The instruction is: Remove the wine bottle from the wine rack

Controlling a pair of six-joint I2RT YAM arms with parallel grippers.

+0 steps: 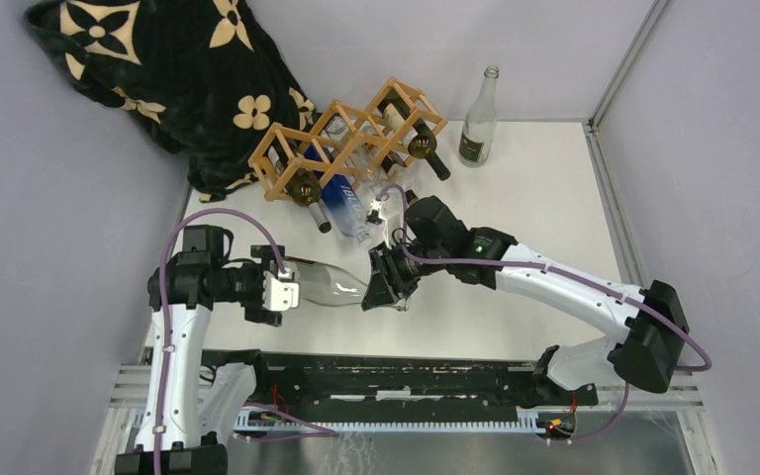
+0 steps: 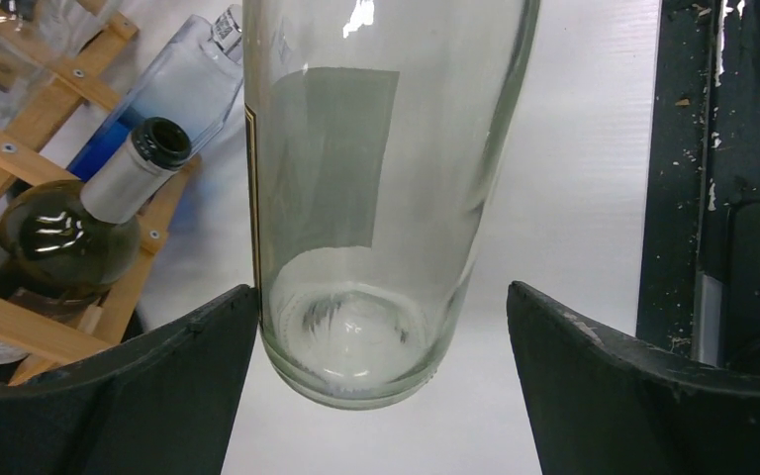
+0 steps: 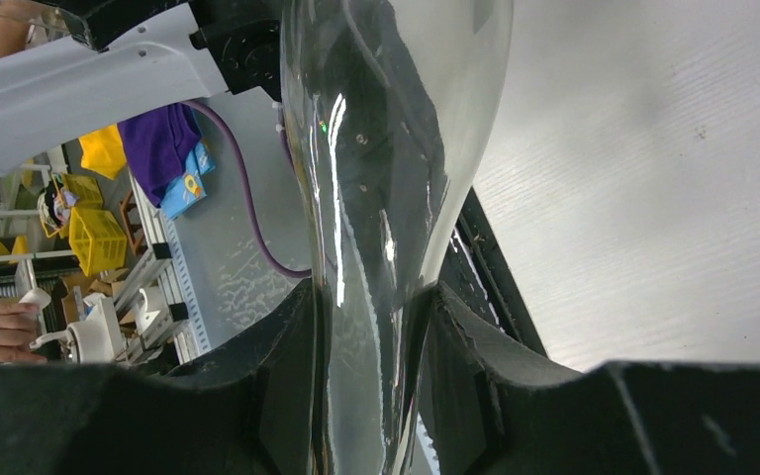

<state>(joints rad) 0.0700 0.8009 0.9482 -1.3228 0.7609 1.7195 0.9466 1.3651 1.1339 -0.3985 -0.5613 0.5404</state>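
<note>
My left tool (image 2: 381,297) stands wide open around the base of the clear glass wine bottle (image 1: 329,284). One finger (image 2: 163,376) sits just beside the glass and the other is well apart from it, so this tool carries nothing. The bottle lies roughly level on the near side of the wine rack (image 2: 5,148), out of its cells and apart from the frame, base toward my left arm and neck toward my right. It hangs well above the surface (image 1: 534,198). My right tool (image 3: 371,307) is clamped on the narrow neck end, and that is the only hold. My worry is that smooth glass gripped so far from its weight may twist or slide in those pads, dropping the base. If I close the left tool from this off-centre stance, the nearer finger would push first and could lever the neck loose. If I release on the right before the left has closed, the bottle could fall and roll back toward the rack, where a green bottle (image 2: 54,237) pokes its neck out on the near side.
</note>
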